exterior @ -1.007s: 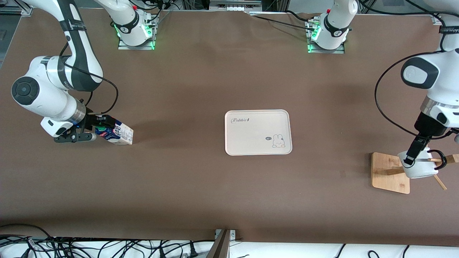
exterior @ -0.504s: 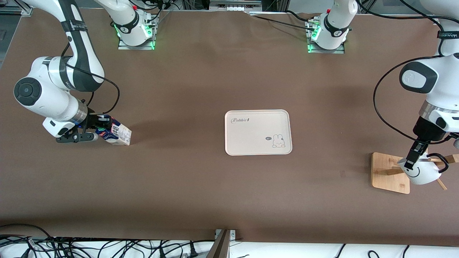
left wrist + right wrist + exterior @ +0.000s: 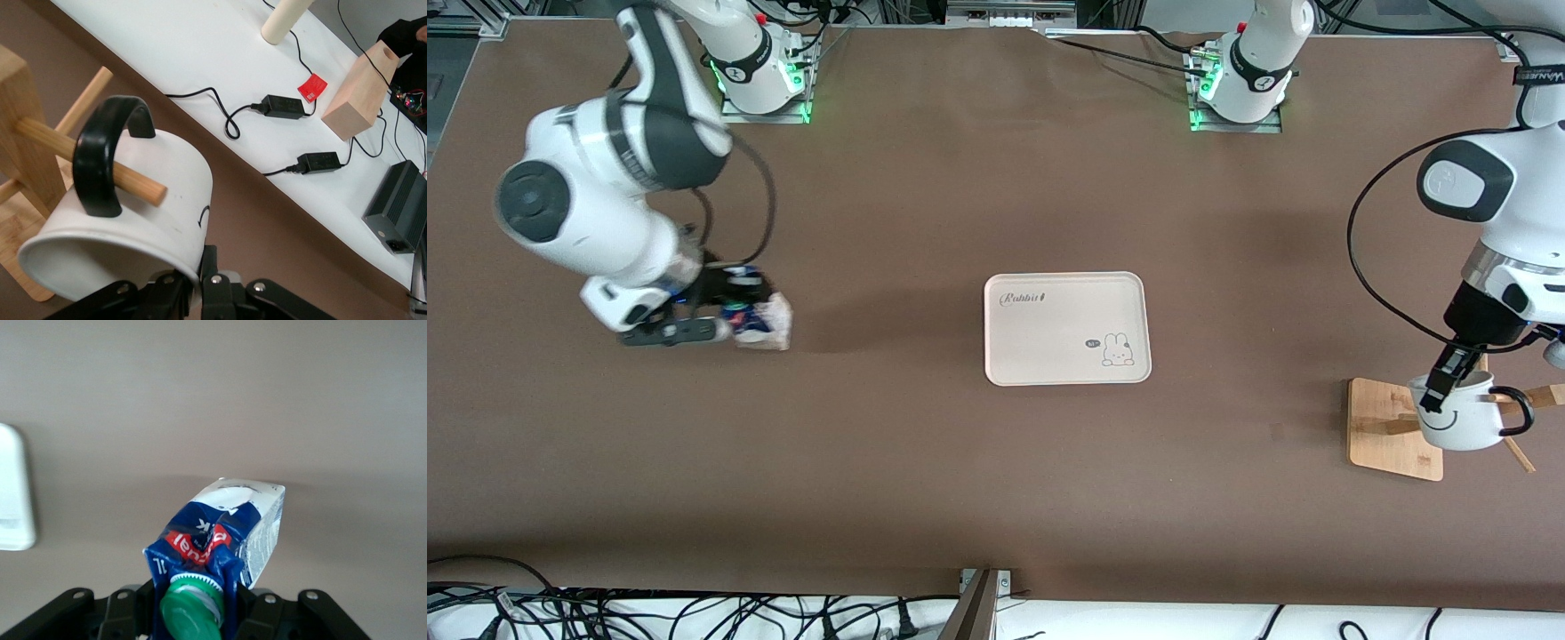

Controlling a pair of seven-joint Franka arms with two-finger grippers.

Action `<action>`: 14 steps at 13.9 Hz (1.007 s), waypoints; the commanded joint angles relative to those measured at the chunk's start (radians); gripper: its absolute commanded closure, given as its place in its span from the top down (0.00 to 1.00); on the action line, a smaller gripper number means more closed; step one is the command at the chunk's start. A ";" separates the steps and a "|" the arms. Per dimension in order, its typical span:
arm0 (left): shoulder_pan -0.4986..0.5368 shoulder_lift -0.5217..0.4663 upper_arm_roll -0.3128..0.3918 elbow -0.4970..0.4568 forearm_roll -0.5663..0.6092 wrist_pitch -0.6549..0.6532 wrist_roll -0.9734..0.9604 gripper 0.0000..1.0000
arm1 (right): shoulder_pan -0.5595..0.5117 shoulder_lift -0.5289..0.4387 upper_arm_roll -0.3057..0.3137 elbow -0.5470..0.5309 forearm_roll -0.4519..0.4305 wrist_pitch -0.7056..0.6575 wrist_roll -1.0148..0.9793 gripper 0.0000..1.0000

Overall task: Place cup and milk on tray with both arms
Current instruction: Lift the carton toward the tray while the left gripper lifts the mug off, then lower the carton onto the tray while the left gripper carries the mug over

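The cream tray (image 3: 1049,333) lies mid-table with a "Rabbit" script and a bunny drawing. My right gripper (image 3: 734,313) is shut on the top of the dark blue and white milk carton (image 3: 765,322), held tilted above the table toward the right arm's end; its green cap (image 3: 191,608) sits between the fingers. My left gripper (image 3: 1436,391) is shut on the rim of the white cup (image 3: 1458,420), fingers (image 3: 220,297) pinching the wall. The cup's black handle (image 3: 100,157) still hangs around a peg (image 3: 93,160) of the wooden rack (image 3: 1392,427).
The wooden rack's square base (image 3: 1378,404) and pegs stand near the left arm's end of the table. The wrist view shows cables, power bricks and a wooden block (image 3: 360,90) on a white surface past the table edge. Brown table surface surrounds the tray.
My right gripper has lifted the milk carton and carried it toward the tray. My left gripper has tipped the cup more upright on the rack peg.
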 commanded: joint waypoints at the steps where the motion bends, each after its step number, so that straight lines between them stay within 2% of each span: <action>1: -0.001 -0.038 -0.012 0.015 0.084 -0.068 0.017 0.00 | 0.139 0.059 0.021 0.092 0.048 -0.017 0.218 0.27; 3: -0.001 -0.057 -0.018 0.035 0.123 -0.133 0.018 0.00 | 0.257 0.141 0.021 0.207 0.049 -0.023 0.377 0.28; 5: 0.001 -0.078 -0.049 0.105 0.125 -0.331 0.020 0.00 | 0.336 0.225 0.021 0.305 0.049 -0.014 0.469 0.28; 7: -0.001 -0.090 -0.096 0.242 0.129 -0.655 0.018 0.00 | 0.396 0.319 0.021 0.418 0.049 -0.009 0.547 0.28; 9: -0.007 -0.060 -0.122 0.422 0.129 -1.014 0.017 0.00 | 0.428 0.384 0.021 0.506 0.047 -0.008 0.578 0.28; 11: -0.031 -0.012 -0.147 0.561 0.126 -1.251 0.018 0.00 | 0.436 0.410 0.021 0.523 0.046 0.014 0.557 0.29; 14: -0.099 0.006 -0.147 0.583 0.128 -1.329 0.021 0.00 | 0.433 0.438 0.021 0.523 0.049 0.046 0.454 0.32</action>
